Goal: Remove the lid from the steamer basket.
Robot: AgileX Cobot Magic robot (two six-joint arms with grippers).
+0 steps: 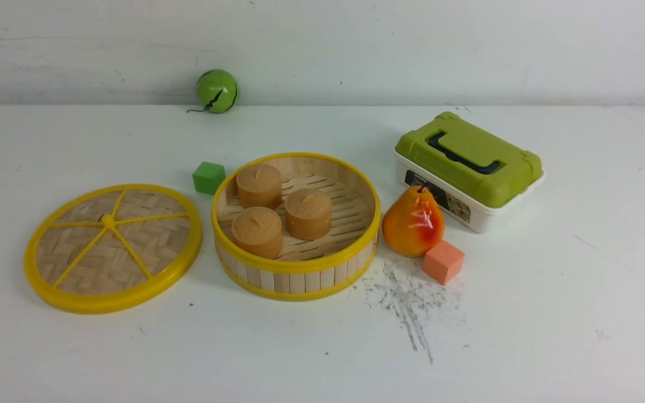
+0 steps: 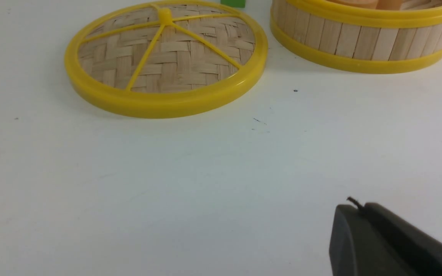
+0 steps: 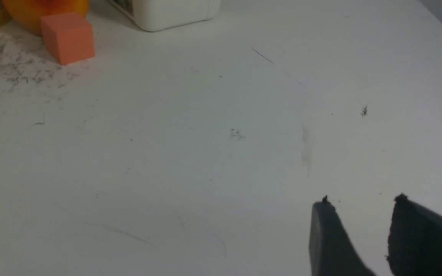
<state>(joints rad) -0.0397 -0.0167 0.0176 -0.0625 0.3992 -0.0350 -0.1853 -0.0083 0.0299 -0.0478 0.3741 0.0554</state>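
Observation:
The lid (image 1: 112,246), a woven bamboo disc with a yellow rim and spokes, lies flat on the table to the left of the steamer basket (image 1: 297,277). The basket stands open and holds three brown cylinders (image 1: 259,186). In the left wrist view the lid (image 2: 167,61) and the basket's wall (image 2: 359,38) lie well beyond my left gripper (image 2: 359,209), whose fingers are closed together and empty. My right gripper (image 3: 361,203) is open and empty over bare table. Neither gripper shows in the front view.
A green cube (image 1: 209,177) sits behind the basket's left side. A pear (image 1: 413,222) and an orange cube (image 1: 443,261) sit to its right, with a white box with an olive-green lid (image 1: 470,168) behind them. A green ball (image 1: 217,90) rests by the back wall.

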